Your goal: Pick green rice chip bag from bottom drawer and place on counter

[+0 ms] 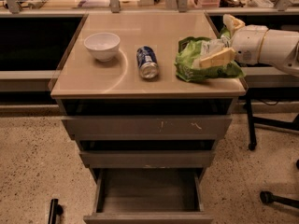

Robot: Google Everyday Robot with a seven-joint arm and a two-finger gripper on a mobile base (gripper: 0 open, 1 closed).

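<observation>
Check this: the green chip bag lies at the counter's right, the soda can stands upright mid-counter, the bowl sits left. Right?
One error: the camera view shows the soda can lying on its side, not upright. The green chip bag is at the counter's right, with the gripper at it, and the bowl sits left.

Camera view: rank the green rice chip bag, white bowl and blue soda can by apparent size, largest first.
1. green rice chip bag, at the counter's right edge with the claw on it.
2. white bowl.
3. blue soda can, lying on its side.
All sit at similar depth, so the order holds.
</observation>
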